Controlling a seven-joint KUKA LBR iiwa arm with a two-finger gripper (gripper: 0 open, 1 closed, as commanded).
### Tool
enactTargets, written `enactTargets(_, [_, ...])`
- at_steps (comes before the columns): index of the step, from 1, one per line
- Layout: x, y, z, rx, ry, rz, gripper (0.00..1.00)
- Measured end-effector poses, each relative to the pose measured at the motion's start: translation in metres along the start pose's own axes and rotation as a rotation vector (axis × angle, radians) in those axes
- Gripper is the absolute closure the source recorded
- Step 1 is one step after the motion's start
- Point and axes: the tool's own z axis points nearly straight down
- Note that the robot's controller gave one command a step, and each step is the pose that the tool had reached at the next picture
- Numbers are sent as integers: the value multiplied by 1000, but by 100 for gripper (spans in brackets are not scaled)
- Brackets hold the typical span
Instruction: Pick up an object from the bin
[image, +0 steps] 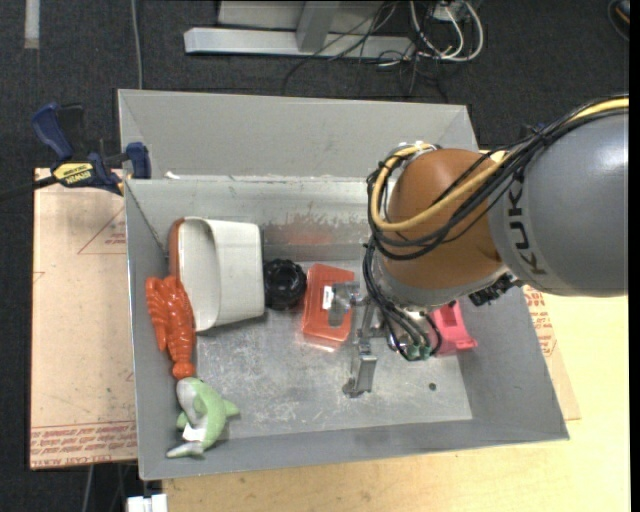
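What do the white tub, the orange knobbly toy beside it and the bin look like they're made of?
The white tub looks like plastic: smooth, matte, evenly coloured, rounded corners. The orange knobbly toy is probably rubber or soft plastic, with slightly glossy bumps. The bin is grey sheet metal, dull, its floor scuffed pale.

Even overhead light; soft shadow beneath the arm on the bin floor; carpet behind dim.

Bin floor lies bare at lower middle; white tub, black knob, orange block crowd above.
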Motion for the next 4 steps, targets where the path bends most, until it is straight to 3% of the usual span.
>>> enactTargets(1, [-1,-1,-5,-1,-8,3,0])
enactTargets(2, [-60,36,1,-2,-5,26,0])
enactTargets(3, [-133,19,0,-1,-14,-47,0])
enactTargets(4, [-135,31,84,-2,-1,-58,0])
